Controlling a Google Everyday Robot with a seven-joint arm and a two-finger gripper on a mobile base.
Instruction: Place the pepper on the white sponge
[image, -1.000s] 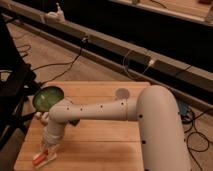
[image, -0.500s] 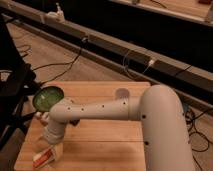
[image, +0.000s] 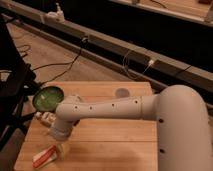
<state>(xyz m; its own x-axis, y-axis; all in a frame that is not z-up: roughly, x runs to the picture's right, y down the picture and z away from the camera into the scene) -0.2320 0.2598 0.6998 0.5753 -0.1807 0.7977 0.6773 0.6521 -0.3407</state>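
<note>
The red-orange pepper (image: 45, 155) lies slanted near the table's front left corner. It appears to rest on the off-white sponge (image: 38, 163), whose pale edge shows beneath and left of it. My gripper (image: 61, 146) hangs at the end of the white arm (image: 115, 109), just right of the pepper and close above the wooden table (image: 110, 145). It looks apart from the pepper.
A green bowl (image: 48, 98) sits at the table's left edge. A small white object (image: 46, 119) lies just below it, beside the arm. A grey round mark (image: 121, 92) is at the back of the table. Cables lie on the floor beyond.
My gripper has moved right, off the pepper. The pepper and sponge now show uncovered to its left.
</note>
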